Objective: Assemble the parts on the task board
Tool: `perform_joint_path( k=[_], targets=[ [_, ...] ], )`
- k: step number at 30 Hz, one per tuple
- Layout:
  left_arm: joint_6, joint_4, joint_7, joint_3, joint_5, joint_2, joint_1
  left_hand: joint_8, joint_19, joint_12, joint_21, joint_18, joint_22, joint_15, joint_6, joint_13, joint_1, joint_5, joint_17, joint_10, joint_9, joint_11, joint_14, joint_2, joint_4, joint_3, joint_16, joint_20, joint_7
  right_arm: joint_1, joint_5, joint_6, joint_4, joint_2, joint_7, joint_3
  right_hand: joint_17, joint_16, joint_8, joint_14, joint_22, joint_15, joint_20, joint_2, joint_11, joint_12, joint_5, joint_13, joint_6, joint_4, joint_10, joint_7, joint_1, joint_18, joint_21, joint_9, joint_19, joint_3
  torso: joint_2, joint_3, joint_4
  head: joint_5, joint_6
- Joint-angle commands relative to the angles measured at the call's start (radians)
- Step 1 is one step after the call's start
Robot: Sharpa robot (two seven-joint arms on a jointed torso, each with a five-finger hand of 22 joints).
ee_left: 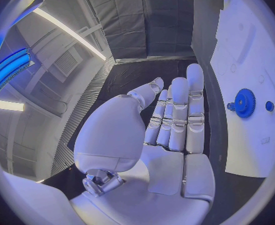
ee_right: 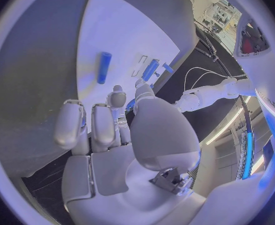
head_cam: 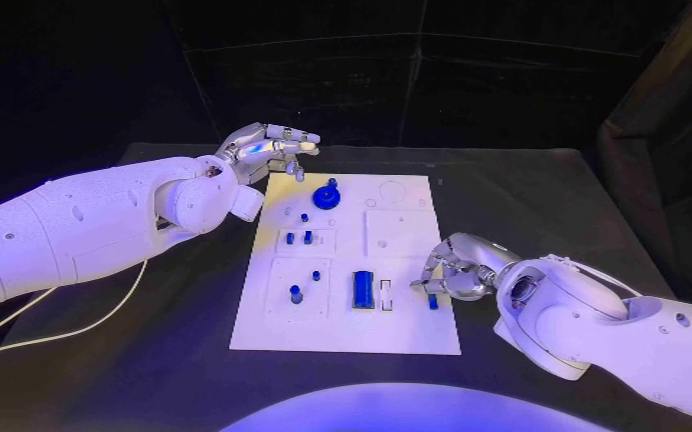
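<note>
Board (head_cam: 405, 327): white plate lying flat in the middle of the black surface (head_cam: 562, 202), long side running near to far.
Left hand (head_cam: 268, 151): hovers over the surface just beyond the board's far left corner; in the left wrist view its fingers (ee_left: 178, 115) are stretched out straight, side by side, with nothing in them.
Gear (head_cam: 327, 196): round blue toothed part standing on the board's far left area, close to the left hand; the left wrist view shows it beside a small blue peg (ee_left: 269, 106).
Pegs (head_cam: 297, 238): a few small blue parts standing in the board's left column, between the gear and the near edge.
Block (head_cam: 362, 290): long blue part lying in the board's near middle, lengthwise near to far.
Right hand (head_cam: 459, 270): over the board's near right edge, fingers (head_cam: 437, 278) curled above a small blue part (head_cam: 431, 301) that lies free on the board.
</note>
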Motion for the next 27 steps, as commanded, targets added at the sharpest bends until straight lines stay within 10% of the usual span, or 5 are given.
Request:
perform_joint_path(
  k=[1,27],
  targets=[
    [0.011,0.0,0.005,0.0,-0.003,0.002,0.001,0.005,-0.005,0.005,-0.007,0.02,-0.002,-0.002,-0.007,-0.001,0.007,-0.001,-0.001,-0.007,-0.001,-0.001,-0.007,0.0,-0.008,0.0,0.004,0.001,0.003,0.001,0.038,0.035,0.005,-0.038,0.068,0.0,0.002,0.005,-0.006,0.03,0.002,0.008,0.001,0.01,0.003,0.006,0.0,0.004,-0.004,-0.002,0.003,0.0,-0.004,0.002,0.006,-0.002,0.008,-0.008,-0.002,-0.0029,-0.002,-0.008,0.0],
    [0.017,0.001,0.003,0.0,-0.003,-0.001,0.0,0.006,-0.006,0.007,-0.007,0.02,-0.002,-0.002,-0.008,-0.001,0.009,-0.001,-0.002,-0.008,-0.001,-0.001,-0.009,0.0,-0.01,0.0,0.004,0.001,0.004,-0.002,-0.156,0.172,-0.07,0.034,-0.084,-0.001,-0.003,-0.001,-0.012,0.027,-0.003,0.007,0.002,0.007,0.0,0.002,0.003,0.006,0.022,0.006,0.004,-0.005,-0.018,0.004,0.003,-0.002,0.004,-0.048,-0.003,-0.0026,-0.0012,-0.01,-0.007]
  ],
)
